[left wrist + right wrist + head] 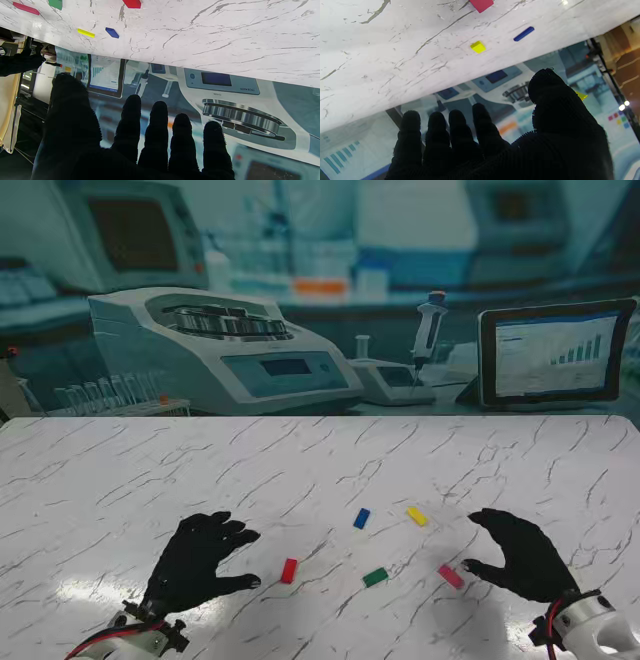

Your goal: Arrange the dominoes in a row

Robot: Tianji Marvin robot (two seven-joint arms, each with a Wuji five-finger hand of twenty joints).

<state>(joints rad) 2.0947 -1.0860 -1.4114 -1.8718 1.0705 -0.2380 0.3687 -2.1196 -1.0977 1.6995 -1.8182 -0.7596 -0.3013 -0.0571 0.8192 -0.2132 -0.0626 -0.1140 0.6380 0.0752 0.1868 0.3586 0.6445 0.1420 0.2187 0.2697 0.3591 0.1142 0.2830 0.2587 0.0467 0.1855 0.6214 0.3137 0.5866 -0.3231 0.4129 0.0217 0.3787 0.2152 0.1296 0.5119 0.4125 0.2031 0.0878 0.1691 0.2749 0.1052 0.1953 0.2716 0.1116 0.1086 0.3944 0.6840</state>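
Observation:
Several small dominoes lie loose on the marble table (320, 470): a red one (289, 570), a blue one (361, 518), a yellow one (417, 516), a green one (375, 577) and a pink one (450, 576). My left hand (197, 558) hovers left of the red domino, black-gloved, fingers spread, holding nothing. My right hand (523, 554) hangs just right of the pink domino, fingers curved but apart and empty. The left wrist view shows the red (132, 3), blue (112, 32), yellow (86, 33), green (55, 3) and pink (26, 8) dominoes. The right wrist view catches the pink (481, 5), yellow (477, 46) and blue (523, 33) ones.
A printed lab backdrop (320, 290) with a centrifuge, pipette and tablet stands along the table's far edge. Bare marble stretches to the left and to the far side of the dominoes.

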